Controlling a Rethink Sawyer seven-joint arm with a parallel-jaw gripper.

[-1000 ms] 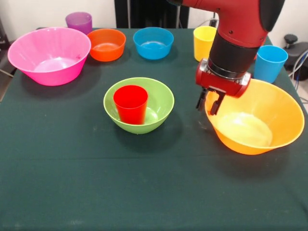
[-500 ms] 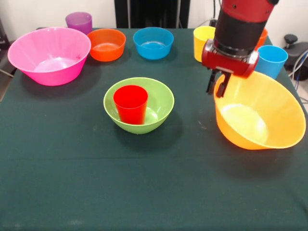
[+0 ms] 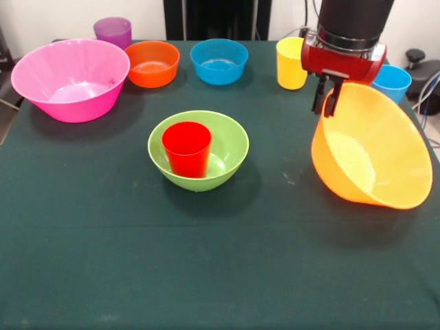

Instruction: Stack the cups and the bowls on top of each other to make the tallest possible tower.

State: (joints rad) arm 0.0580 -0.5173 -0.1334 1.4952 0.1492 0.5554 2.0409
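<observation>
My gripper [image 3: 328, 102] is shut on the upper left rim of the large yellow-orange bowl [image 3: 375, 155]. The bowl hangs steeply tilted at the right of the table, its opening turned toward the camera. I cannot tell whether its low side touches the cloth. In the middle stands a lime green bowl [image 3: 230, 141] with a red cup [image 3: 187, 148] upright inside it. Along the far edge sit a large pink bowl [image 3: 41, 96], a small orange bowl [image 3: 152, 63], a small blue bowl [image 3: 219, 62], a purple cup [image 3: 113, 31] and a yellow cup [image 3: 290, 63]. A light blue cup [image 3: 393, 81] shows partly behind the gripper.
A dark green cloth [image 3: 137, 261] covers the table. The yellow cup stands just left of the gripper, and the light blue cup is close behind the raised bowl's rim. Black equipment and cables [image 3: 419, 65] lie beyond the right corner.
The gripper has risen and moved back and to the right, holding the yellow-orange bowl's rim. The bowl has tipped from nearly flat to steeply tilted. Nothing else moved.
</observation>
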